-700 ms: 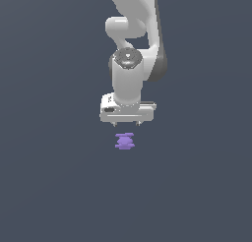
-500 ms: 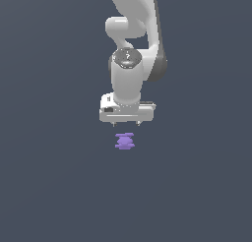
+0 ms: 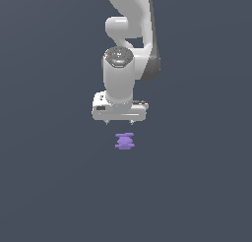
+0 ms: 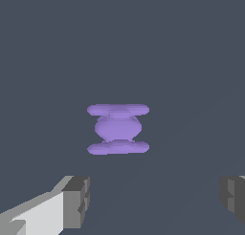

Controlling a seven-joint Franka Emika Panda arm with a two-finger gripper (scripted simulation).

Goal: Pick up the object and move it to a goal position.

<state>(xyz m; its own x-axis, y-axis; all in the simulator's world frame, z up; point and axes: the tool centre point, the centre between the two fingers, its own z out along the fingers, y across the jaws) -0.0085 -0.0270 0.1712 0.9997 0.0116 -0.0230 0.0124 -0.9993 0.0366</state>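
One arm only, white, reaching down from the top of the exterior view over a plain dark grey floor [image 3: 49,187]. Nothing but that floor on the exterior view's left. At the middle, the gripper [image 3: 119,123], wide white body held level, two short fingertips poking down from its underside. Just below, apart from those tips and not touching them, the object [image 3: 125,141]: small, purple, lumpy, with flat lobes stacked above and below a rounder middle, narrower than the gripper body. Appears to rest on the floor, slightly toward the exterior view's right of the gripper's centre line. More bare floor on the exterior view's right.

From the wrist view, the object [image 4: 118,129] seen whole and centred, two flat purple plates with a bulging core between. One grey finger pad [image 4: 76,200] at one lower corner, the other at the opposite edge, well apart. Jaws spread wide, far wider than the object, gripping nothing. Gripper [image 4: 155,198] short of the object, pads not yet alongside it.
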